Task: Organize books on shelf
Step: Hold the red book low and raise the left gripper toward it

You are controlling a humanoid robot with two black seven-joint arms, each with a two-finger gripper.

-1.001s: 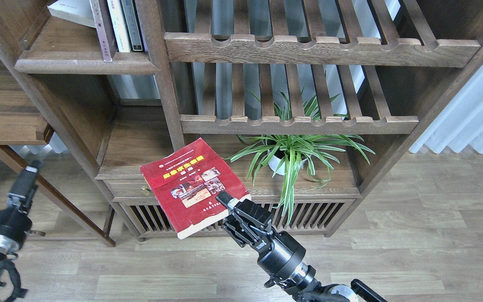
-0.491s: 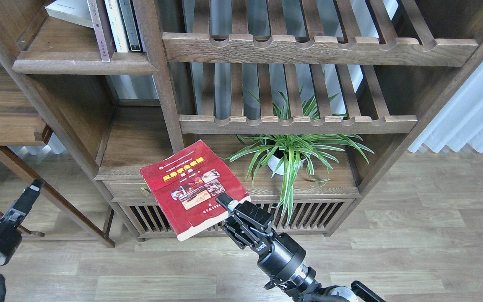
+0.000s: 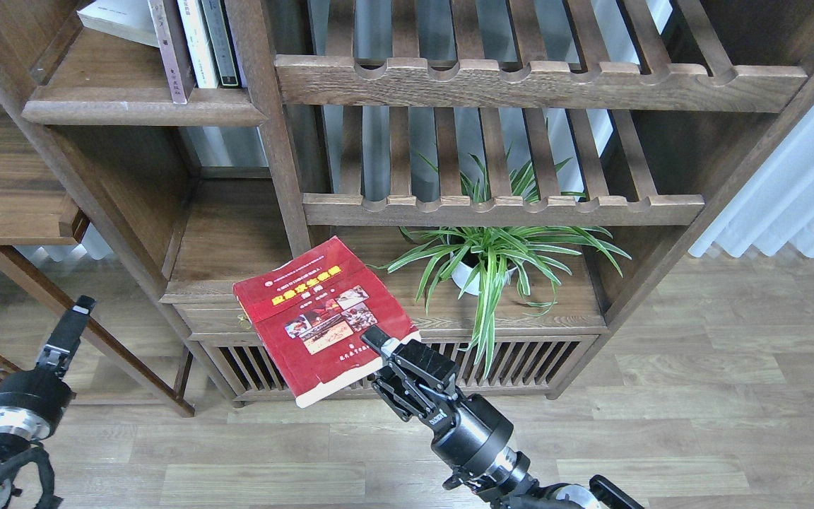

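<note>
Books (image 3: 188,42) on the upper-left shelf (image 3: 142,106) are cut off by the top edge of the head view, so I see only their lower spines standing upright, with a pale one leaning at the far left; I cannot read any titles. My left gripper (image 3: 76,318) is seen dark and side-on at the lower left, above the floor, and I cannot tell whether its fingers are apart or together. The left arm's lower part runs out of the bottom-left corner. My right gripper (image 3: 373,341) is pinching the near right corner of the red book (image 3: 319,318); one finger lies on the cover, the other is hidden beneath it. The book is held in the air, cover up and tilted, in front of the lower compartment (image 3: 230,247) of the bookcase, just left of the potted plant (image 3: 485,261). My right arm rises from the bottom edge, slanting up and left toward the book.
</note>
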